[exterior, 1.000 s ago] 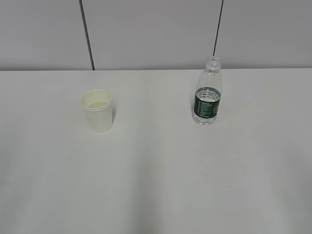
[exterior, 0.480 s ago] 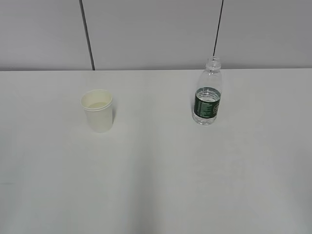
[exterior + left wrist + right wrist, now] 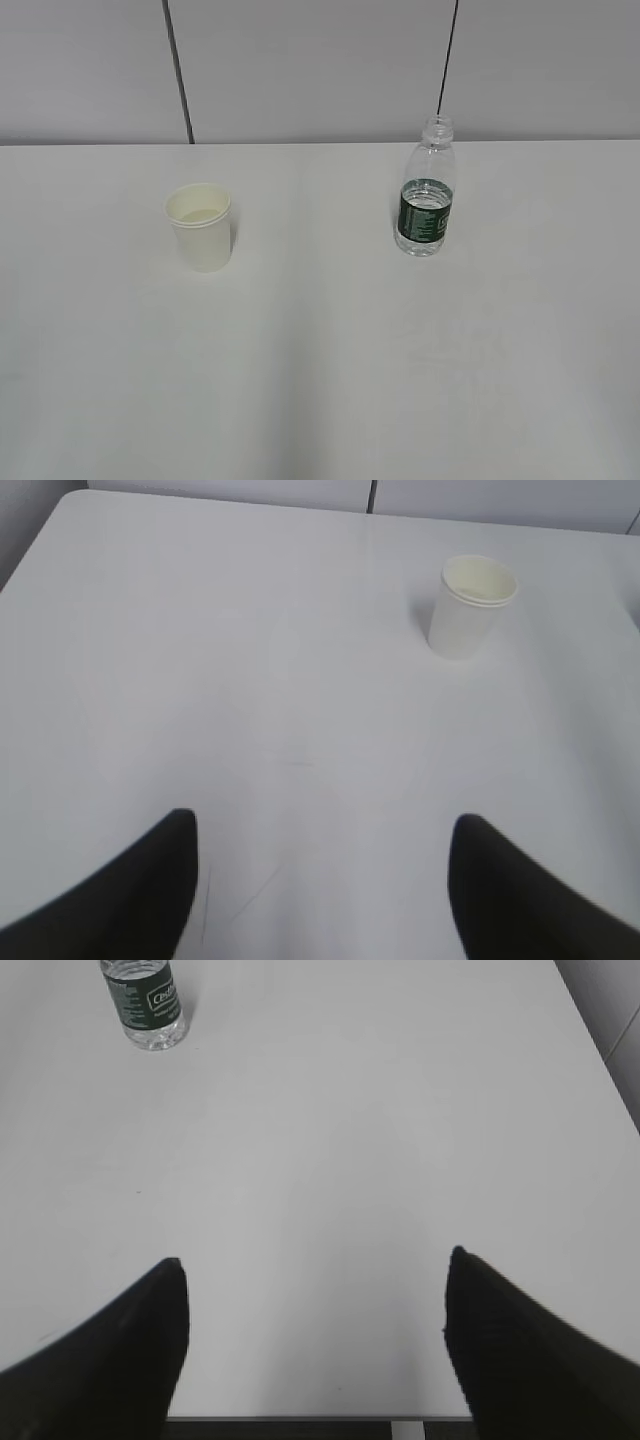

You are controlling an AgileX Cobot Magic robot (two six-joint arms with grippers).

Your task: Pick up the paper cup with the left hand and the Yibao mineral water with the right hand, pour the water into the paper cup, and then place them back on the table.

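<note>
The white paper cup [image 3: 200, 226] stands upright on the left of the white table [image 3: 320, 350]; it also shows in the left wrist view [image 3: 470, 605], far ahead and to the right of my left gripper [image 3: 322, 825]. The Yibao mineral water bottle [image 3: 426, 190] stands upright on the right, capless, partly filled; the right wrist view shows its lower part [image 3: 145, 1000] at the top left, far from my right gripper [image 3: 315, 1260]. Both grippers are open and empty, well above the table's near side. Neither arm shows in the exterior view.
A grey panelled wall [image 3: 320, 60] with two dark seams runs behind the table. The table's near edge [image 3: 300, 1418] shows under my right gripper, its right edge [image 3: 600, 1060] at the far right. The table's far left corner [image 3: 70, 500] shows in the left wrist view.
</note>
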